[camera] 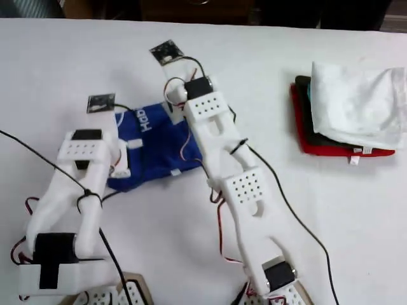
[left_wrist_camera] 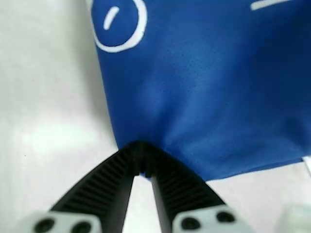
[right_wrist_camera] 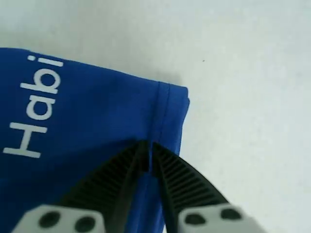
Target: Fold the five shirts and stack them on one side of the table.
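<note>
Wrist views: left jaws are clamping the blue shirt (left_wrist_camera: 204,97) by its edge, right jaws are pinching its hem; such thin bites are probably risking a slip mid-fold.

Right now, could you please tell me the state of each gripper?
Left gripper: shut on the blue shirt.
Right gripper: shut on the blue shirt.

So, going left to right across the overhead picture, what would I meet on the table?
White plastic left arm → blue fabric shirt → white plastic right arm → stack of folded shirts, white one on top.
</note>
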{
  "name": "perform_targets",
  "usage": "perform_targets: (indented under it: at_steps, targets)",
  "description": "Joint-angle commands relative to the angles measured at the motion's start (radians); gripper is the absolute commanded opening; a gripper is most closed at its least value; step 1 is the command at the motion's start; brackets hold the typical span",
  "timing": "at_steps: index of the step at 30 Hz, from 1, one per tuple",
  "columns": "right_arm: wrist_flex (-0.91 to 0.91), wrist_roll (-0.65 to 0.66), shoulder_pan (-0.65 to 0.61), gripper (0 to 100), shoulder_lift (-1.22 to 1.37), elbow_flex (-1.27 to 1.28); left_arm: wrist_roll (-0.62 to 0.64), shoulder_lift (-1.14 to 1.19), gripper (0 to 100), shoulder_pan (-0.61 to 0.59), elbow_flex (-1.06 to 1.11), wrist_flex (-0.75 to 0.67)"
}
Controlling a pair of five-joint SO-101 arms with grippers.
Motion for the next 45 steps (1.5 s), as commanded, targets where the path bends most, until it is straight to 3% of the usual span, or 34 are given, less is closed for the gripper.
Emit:
perform_targets:
  at_steps: [1, 6, 11, 15, 22, 28, 36, 40, 45]
  targets:
    - [-0.015, -0.008, -0.008, 2.2, 0.004, -0.031, 0.003, -0.037, 3, 0.006, 0.01, -0.008]
    - [-0.045, -0.005, -0.008, 2.2, 0.005, -0.021, 0.002, -0.038, 3, 0.002, 0.01, -0.006]
    - [-0.042, -0.006, -0.001, 2.2, -0.012, -0.038, -0.017, -0.043, 3, -0.081, 0.007, -0.006]
    - [0.056, -0.008, 0.007, 2.4, -0.079, -0.143, -0.058, -0.044, 3, -0.117, -0.027, 0.009]
    - [0.271, -0.008, 0.008, 2.9, -0.14, -0.351, -0.064, -0.046, 3, -0.112, -0.311, 0.233]
    - [0.318, -0.087, 0.002, 18.0, -0.153, -0.285, -0.069, -0.044, 3, -0.216, -0.476, 0.408]
    - [0.318, -0.218, -0.039, 20.7, -0.147, -0.066, -0.167, -0.043, 3, -0.439, -0.386, 0.358]
    - [0.315, -0.299, -0.048, 29.3, -0.147, -0.002, -0.204, -0.043, 3, -0.496, -0.308, 0.293]
    - [0.302, -0.313, -0.065, 29.4, -0.137, 0.009, -0.216, -0.043, 3, -0.508, -0.248, 0.239]
